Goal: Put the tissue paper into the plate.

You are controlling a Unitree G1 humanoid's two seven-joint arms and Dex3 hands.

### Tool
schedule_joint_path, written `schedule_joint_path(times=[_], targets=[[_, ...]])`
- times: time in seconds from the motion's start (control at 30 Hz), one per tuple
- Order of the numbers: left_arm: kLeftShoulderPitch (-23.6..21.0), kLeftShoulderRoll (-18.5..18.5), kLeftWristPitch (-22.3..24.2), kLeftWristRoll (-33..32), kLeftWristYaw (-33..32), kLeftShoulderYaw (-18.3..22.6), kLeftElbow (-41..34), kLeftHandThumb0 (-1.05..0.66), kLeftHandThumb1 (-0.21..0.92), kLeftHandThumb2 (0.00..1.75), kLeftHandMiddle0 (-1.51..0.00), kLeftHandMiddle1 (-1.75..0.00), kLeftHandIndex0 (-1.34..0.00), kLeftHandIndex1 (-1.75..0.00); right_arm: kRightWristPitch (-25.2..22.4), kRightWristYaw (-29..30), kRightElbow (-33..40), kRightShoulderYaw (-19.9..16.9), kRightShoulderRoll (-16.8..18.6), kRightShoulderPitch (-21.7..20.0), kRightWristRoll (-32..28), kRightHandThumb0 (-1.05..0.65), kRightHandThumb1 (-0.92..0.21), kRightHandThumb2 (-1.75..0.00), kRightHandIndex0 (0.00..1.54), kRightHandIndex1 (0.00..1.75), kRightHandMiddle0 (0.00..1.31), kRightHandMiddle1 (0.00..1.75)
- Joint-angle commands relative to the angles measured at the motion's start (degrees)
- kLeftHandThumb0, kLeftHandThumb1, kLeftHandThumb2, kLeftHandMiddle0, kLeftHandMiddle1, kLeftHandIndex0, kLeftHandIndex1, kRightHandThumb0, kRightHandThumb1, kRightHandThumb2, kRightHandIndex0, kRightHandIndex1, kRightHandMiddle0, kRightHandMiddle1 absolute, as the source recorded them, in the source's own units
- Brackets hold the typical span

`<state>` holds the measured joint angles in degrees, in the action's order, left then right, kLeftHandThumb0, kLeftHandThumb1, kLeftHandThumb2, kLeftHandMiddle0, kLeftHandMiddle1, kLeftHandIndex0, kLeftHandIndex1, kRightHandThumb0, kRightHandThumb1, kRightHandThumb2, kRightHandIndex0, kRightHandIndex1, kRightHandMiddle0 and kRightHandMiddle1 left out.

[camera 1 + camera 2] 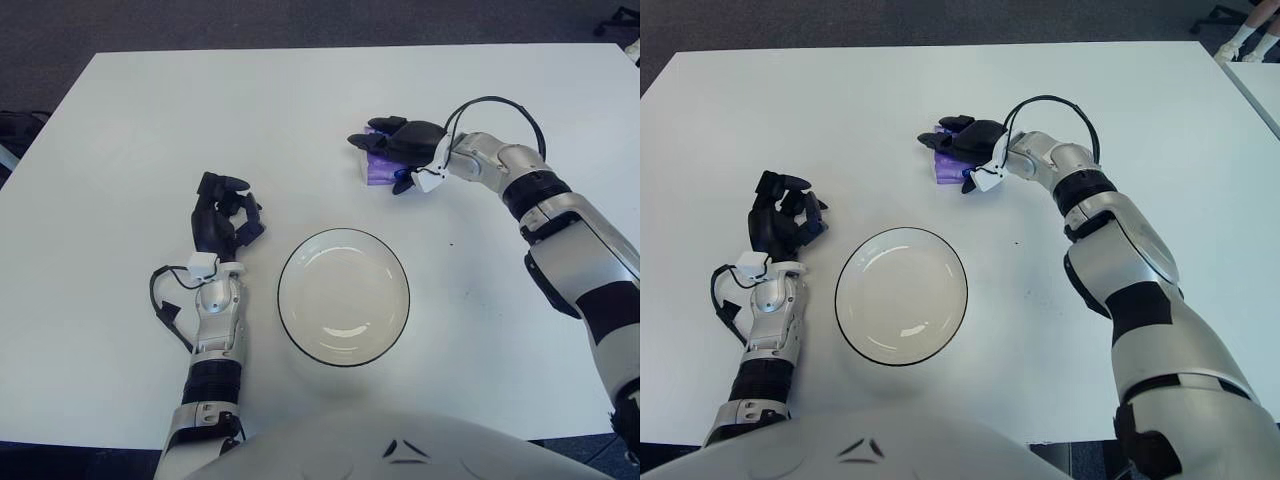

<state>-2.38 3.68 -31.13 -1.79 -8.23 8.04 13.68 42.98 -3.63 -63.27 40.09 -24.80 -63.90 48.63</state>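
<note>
White table (130, 100): one plate (343, 297), one tissue pack (378, 168) under right hand (398, 148), grip unclear; left hand (222, 216) curled.

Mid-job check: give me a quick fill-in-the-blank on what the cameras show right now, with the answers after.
1. The round white plate with the dark rim holds ____.
2. The purple tissue paper packet lies under the robot's ____ hand.
3. The left hand shows to the ____ of the plate.
4. The packet lies on the white table, on the ____ side of the plate from the robot.

Missing words: nothing; right; left; far
</note>
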Motion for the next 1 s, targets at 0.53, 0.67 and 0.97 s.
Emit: schedule_joint_path(times=[0.53, 0.67, 0.97], targets=[[10.0, 2.16, 0.86, 1.15, -0.78, -0.43, 8.32, -0.42, 0.5, 1.09, -0.72, -1.75, -0.46, -1.75, -1.81, -1.57, -7.09, -8.81, 3.35, 10.16, -13.04, -0.48, -0.2, -1.12, 0.0, 0.93, 0.0, 1.16], [9.91, 2.16, 0.5, 0.97, -0.66, -0.35, 8.41, -0.43, 0.49, 1.11, -0.71, -1.75, -0.47, -1.75, -2.71, 0.57, -6.47, -8.86, 3.31, 10.51, -12.62, -0.36, -0.13, -1.27, 0.0, 1.57, 0.07, 1.62], [9.89, 2.36, 0.47, 0.33, -0.31, -0.24, 8.24, -0.43, 0.49, 1.11, -0.71, -1.75, -0.47, -1.75, -2.23, 7.14, -5.37, -9.76, 3.08, 11.52, -12.55, -0.03, -0.14, -1.49, 0.66, 1.67, 0.58, 1.74]])
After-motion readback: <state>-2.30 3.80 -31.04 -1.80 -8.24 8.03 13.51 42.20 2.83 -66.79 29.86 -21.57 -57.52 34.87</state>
